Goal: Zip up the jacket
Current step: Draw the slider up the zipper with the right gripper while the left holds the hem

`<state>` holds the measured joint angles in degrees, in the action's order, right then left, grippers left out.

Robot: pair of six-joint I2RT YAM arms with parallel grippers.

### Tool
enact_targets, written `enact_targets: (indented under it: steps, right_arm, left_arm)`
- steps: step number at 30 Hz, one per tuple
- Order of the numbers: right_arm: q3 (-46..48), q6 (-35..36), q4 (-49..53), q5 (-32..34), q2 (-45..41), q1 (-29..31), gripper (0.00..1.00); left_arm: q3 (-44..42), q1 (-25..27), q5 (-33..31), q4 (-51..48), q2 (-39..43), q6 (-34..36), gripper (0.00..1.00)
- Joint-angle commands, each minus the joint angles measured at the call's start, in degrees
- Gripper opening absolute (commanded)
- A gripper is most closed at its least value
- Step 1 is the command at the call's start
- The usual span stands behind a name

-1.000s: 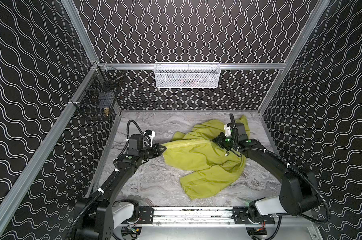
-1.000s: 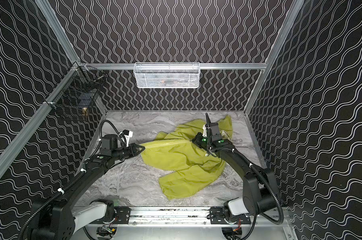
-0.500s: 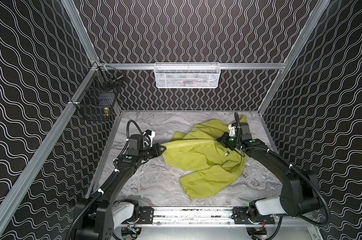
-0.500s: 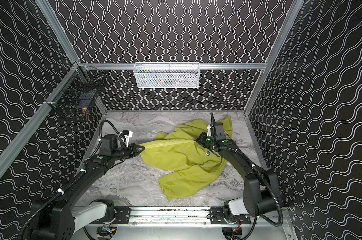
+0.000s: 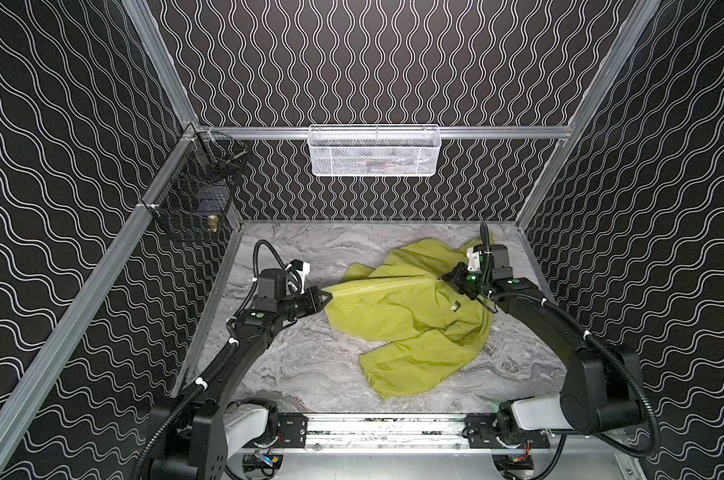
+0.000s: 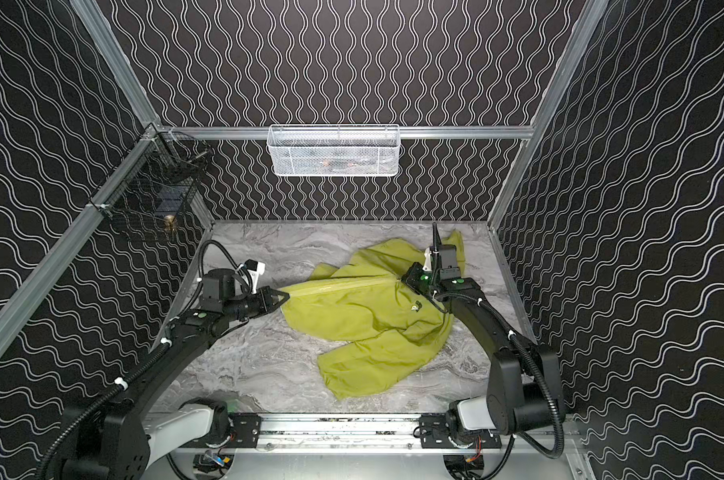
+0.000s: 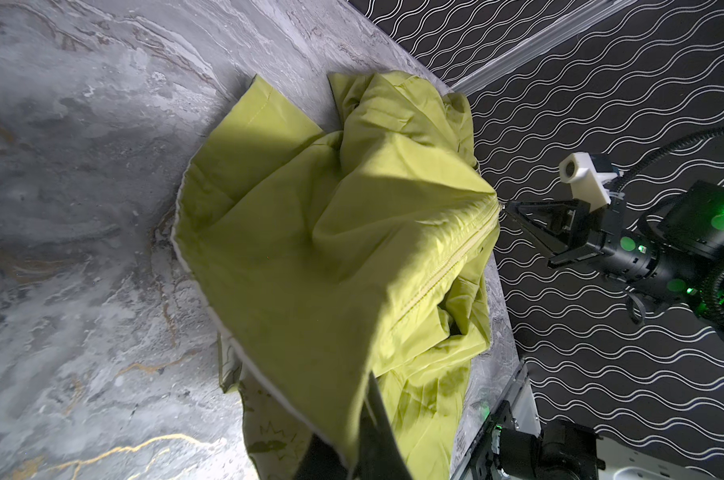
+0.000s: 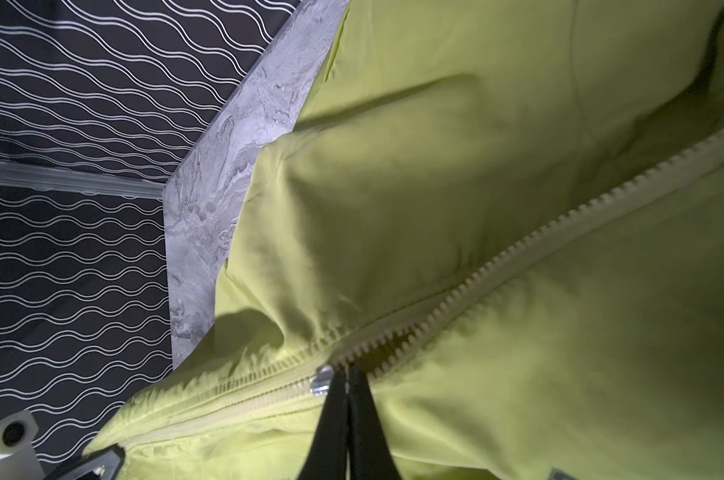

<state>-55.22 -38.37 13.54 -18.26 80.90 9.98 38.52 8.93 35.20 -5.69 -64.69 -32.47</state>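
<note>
Fingers pressed together on both arms. In both top views, left gripper [image 5: 327, 294] pinches the jacket [image 5: 397, 320] at its hem, right gripper [image 5: 446, 277] its zipper [image 5: 385, 284]. It lies on the right half of the marbled worktop [image 5: 293, 365], zipper stretched left to right, between black wave-patterned walls [image 5: 352, 62]. Left wrist: fabric tented. Right wrist: fingertips [image 8: 331, 432] clamp at the silver slider [image 8: 322, 380], teeth parted beyond.

Grey marble-patterned tabletop [image 5: 293, 374] [image 6: 252, 365], veined, fills the lower middle of both top views. On it, right of centre: one crumpled yellow-green thin fabric jacket [image 5: 401, 320] [image 6: 364, 320]. Its upper part reaches toward the tabletop's upper right corner. A wide flap spreads flat toward lower centre. Left wrist view: cream printed lining [image 7: 264, 434] shows at the jacket's edge, against the marble.
</note>
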Motion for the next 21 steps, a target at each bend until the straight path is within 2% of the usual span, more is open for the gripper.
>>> enact_targets:
  steps: [1, 21]
  right_arm:
    - [0.09, 0.77, 0.79, 1.46, -0.44, -0.87, 0.00]
    - [-0.06, 1.87, 2.50, 2.49, -0.42, -6.91, 0.00]
  left_arm:
    - [0.20, -0.11, -1.04, 0.07, 0.09, 1.23, 0.00]
    - [-0.03, -0.14, -1.47, -0.08, 0.35, 1.53, 0.00]
